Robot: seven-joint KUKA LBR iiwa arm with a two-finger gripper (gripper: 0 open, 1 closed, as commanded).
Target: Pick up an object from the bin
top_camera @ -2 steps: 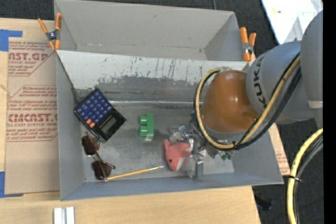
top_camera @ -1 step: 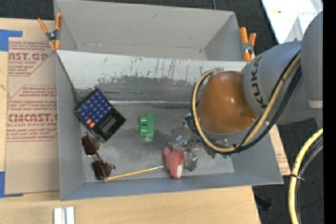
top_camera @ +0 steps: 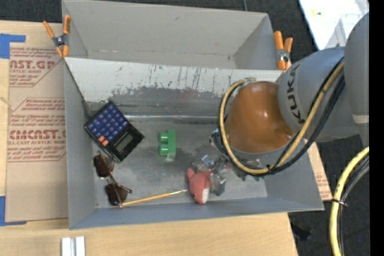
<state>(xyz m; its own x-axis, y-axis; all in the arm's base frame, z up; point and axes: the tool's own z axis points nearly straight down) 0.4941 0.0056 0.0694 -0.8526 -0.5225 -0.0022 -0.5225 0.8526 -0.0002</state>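
- Orange cover [top_camera: 255, 117] on the arm's wrist sat highest and closest to the lens, ringed by black and yellow cables; it hung to the right of the green block [top_camera: 167, 144] in the view, over the right-hand part of the grey bin [top_camera: 174, 39].
- Below that cover the gripper [top_camera: 216, 180] reached down towards the bin floor, right of the green block and a little nearer the bin's near wall; whether it was released or clenched could not be told from this angle.
- Red, rounded thing [top_camera: 198, 187], paler pink at its lower end, lay right of the green block and nearer the near wall; it sat just beside the gripper, on the gripper's left in the view, and seemed to touch it; whether it was truly within the grasp could not be told.
- Green block itself stood near the middle of the floor, apart from everything else.
- Dark calculator [top_camera: 114, 130] with blue keys and a small orange patch lay left of the green block and slightly farther back, turned at a slant, close to the left wall.
- Brown sunglasses [top_camera: 108, 180] lay left of the green block and nearer the near wall.
- Thin yellow stick [top_camera: 153, 196], much like a pencil, lay in front of the green block along the near wall; one end was by the sunglasses, the other close to the red thing.
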